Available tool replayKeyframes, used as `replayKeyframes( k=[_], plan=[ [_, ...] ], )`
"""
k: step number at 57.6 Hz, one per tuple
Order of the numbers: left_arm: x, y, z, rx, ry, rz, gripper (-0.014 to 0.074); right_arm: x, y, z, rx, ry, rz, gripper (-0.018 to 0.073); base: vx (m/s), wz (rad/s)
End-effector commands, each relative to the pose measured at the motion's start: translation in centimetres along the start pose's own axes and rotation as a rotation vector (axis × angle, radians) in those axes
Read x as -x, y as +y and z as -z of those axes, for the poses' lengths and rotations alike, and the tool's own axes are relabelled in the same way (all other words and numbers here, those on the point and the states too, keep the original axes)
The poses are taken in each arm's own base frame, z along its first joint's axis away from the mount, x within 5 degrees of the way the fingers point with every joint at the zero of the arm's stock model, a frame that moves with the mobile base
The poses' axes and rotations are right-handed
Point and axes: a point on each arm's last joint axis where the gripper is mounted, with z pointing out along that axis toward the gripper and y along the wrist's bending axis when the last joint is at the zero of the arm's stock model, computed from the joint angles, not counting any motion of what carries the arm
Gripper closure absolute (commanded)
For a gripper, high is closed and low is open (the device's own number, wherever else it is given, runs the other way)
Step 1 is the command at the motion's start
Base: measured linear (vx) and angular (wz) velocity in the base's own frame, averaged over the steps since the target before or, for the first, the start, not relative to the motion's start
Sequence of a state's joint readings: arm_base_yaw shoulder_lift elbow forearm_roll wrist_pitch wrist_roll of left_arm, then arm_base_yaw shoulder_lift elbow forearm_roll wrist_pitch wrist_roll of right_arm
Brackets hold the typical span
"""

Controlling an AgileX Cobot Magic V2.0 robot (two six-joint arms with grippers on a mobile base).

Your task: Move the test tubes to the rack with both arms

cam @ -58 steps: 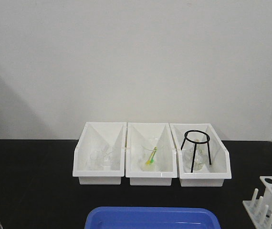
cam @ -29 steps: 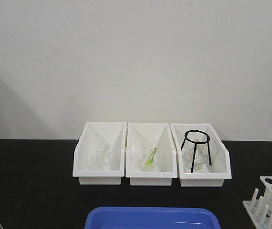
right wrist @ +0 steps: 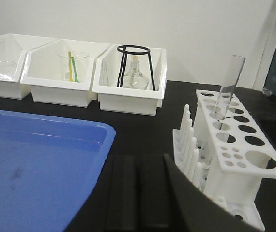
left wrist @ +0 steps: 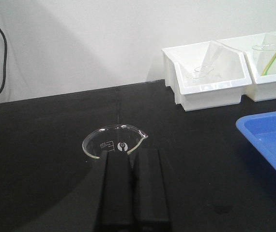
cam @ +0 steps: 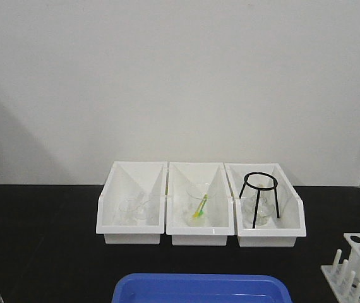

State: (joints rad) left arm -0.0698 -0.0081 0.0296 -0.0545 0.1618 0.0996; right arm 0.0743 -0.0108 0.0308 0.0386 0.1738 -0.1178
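One test tube [right wrist: 227, 87] is leaning in the rack [right wrist: 235, 145]; being thin, slippery glass, it probably wants a gentle mid-body pinch. The left gripper [left wrist: 132, 159] and right gripper [right wrist: 137, 164] are both sitting clenched, holding nothing.

- Three white bins [cam: 201, 235] in a row at the far side of the black table [cam: 41, 240].
- Blue tray [cam: 199, 289] near, centre.
- Glass beaker [left wrist: 113, 145] near left.
- Black tripod stand [cam: 259, 197] in the right bin.

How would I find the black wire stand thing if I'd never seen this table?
Look at the three white bins lined up against the wall. Go to the bin on the right end. The black wire stand stands inside it over a round glass flask, the only black thing among the clear glassware.
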Motion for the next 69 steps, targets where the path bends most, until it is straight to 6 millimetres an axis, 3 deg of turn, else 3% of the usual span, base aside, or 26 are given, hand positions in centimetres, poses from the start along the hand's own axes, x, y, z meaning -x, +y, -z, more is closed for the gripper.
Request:
replayKeyframes(
  k=[1,18,69],
  plan=[
    [-0.17,0.03,-0.08,0.007,-0.058,0.011,0.0617,0.39,-0.03,0.0,-0.005,-0.074,0.015,0.0567,0.0,0.0],
    [-0.17,0.03,-0.08,0.007,-0.058,0.011,0.0617,0.37,-0.44,0.02,-0.074,-0.074,-0.093,0.0567,0.0,0.0],
    [-0.18,0.03,-0.08,0.007,-0.057,0.011,0.0617,0.34,-0.63,0.04,-0.102,-0.072,-0.098,0.0567,0.0,0.0]
  ],
)
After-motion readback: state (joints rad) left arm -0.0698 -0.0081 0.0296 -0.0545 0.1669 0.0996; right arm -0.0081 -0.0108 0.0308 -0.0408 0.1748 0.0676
